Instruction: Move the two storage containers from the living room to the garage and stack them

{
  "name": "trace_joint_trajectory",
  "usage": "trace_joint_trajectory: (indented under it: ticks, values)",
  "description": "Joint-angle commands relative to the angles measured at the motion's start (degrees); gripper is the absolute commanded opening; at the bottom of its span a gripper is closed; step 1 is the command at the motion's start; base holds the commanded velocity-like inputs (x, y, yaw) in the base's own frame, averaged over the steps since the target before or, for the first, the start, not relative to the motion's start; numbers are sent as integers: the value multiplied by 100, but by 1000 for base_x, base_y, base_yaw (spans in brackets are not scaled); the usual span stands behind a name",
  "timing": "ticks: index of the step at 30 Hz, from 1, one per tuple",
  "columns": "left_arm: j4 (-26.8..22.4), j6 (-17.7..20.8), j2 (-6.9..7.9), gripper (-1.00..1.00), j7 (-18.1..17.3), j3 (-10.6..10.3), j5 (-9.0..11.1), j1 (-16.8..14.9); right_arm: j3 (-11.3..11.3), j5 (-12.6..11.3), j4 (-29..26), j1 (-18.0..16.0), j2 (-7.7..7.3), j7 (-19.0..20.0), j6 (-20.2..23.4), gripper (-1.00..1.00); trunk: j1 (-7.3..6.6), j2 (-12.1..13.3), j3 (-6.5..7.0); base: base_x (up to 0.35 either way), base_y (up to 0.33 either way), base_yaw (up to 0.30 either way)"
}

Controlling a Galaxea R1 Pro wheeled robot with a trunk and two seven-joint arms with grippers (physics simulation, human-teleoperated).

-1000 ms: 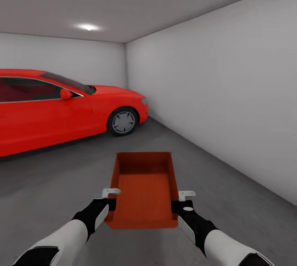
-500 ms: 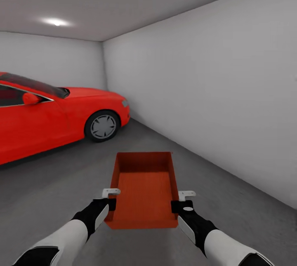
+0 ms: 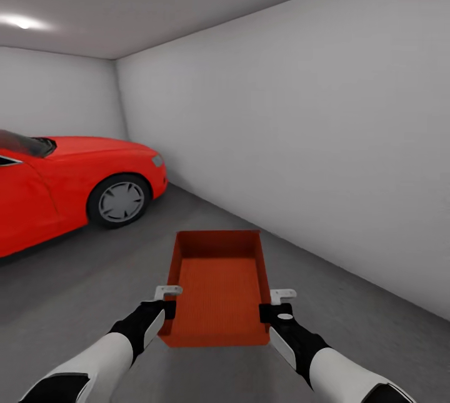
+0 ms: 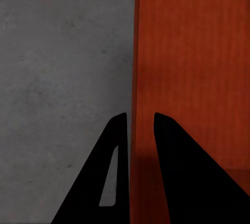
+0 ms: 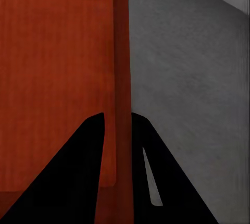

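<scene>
Out ahead of my chest, from the head camera, I carry one orange-red container (image 3: 217, 287) above the garage floor (image 3: 350, 328), my left gripper (image 3: 167, 300) and right gripper (image 3: 272, 304) each clamped on a long side wall; a red car (image 3: 69, 184) is parked to the left. Along my left fingers (image 4: 117, 151), the wall sits pinched between them. My right fingers (image 5: 94, 146) straddle the other wall likewise, though how firmly I cannot tell. If either pinch slackens, I expect the container would tip and drop.
</scene>
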Motion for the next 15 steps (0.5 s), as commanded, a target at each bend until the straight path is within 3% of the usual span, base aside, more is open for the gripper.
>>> trace_joint_trajectory:
  ticks: [1,15]
  values:
    - [-4,40,79,-100,30,-1,3,3,-79,31,-213,-10,-6,-20,34,-100,6,-12,-13,323,0,-289]
    - [-4,40,79,-100,30,-1,3,3,-79,31,-213,-9,-3,-20,36,-100,6,-12,-13,323,0,-289]
